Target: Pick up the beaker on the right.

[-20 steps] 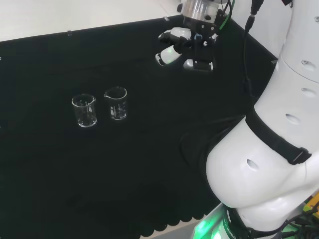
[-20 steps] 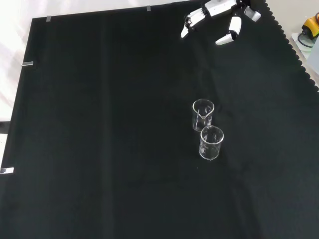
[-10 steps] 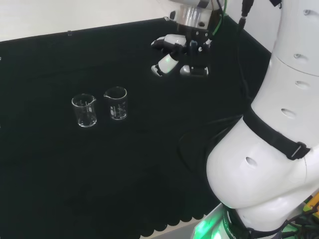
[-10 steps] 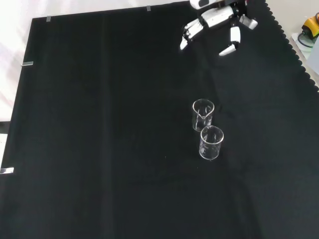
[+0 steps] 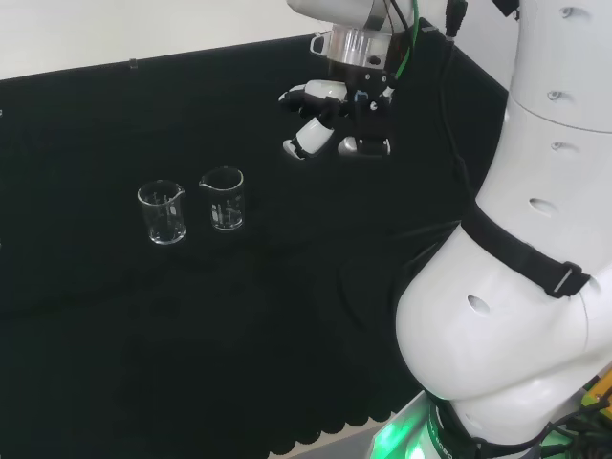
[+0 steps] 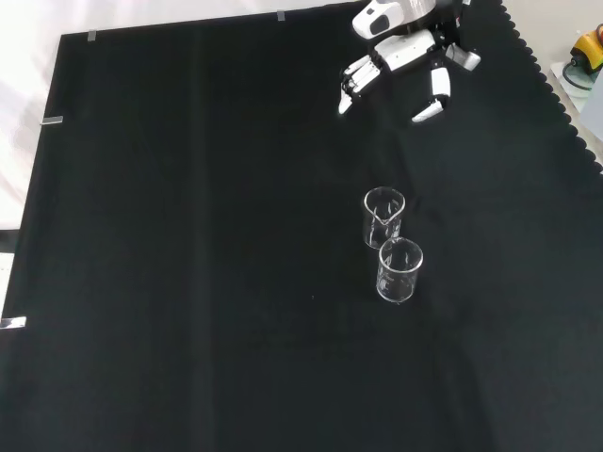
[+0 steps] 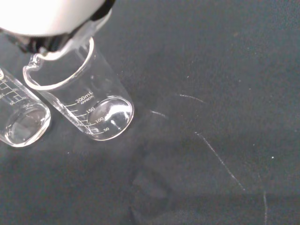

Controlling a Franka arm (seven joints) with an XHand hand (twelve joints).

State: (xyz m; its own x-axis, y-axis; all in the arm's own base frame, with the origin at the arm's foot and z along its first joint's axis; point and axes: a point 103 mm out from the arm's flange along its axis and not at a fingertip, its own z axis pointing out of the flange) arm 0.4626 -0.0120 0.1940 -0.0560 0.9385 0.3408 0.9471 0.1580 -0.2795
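Item: the right-hand beaker (image 5: 223, 199) in the head view, standing upright and untouched on the black-clothed table (image 5: 115, 316), just beside a second beaker (image 5: 161, 212). We are bringing the hand (image 5: 330, 120) in from the far right of that view, lower and nearer than a second ago. Its fingers are spread, holding nothing, well apart from the glass; we are judging the approach only partway done.

So in the head view the hand (image 5: 337, 122) hangs over the cloth (image 5: 287, 316), up and to the right of two beakers. The right beaker (image 5: 222, 198) is the nearer one to the hand, and the left beaker (image 5: 161, 212) sits just beside it, further from the hand. In the front view both stand below the hand (image 6: 405, 56), one behind the other, well apart from it.
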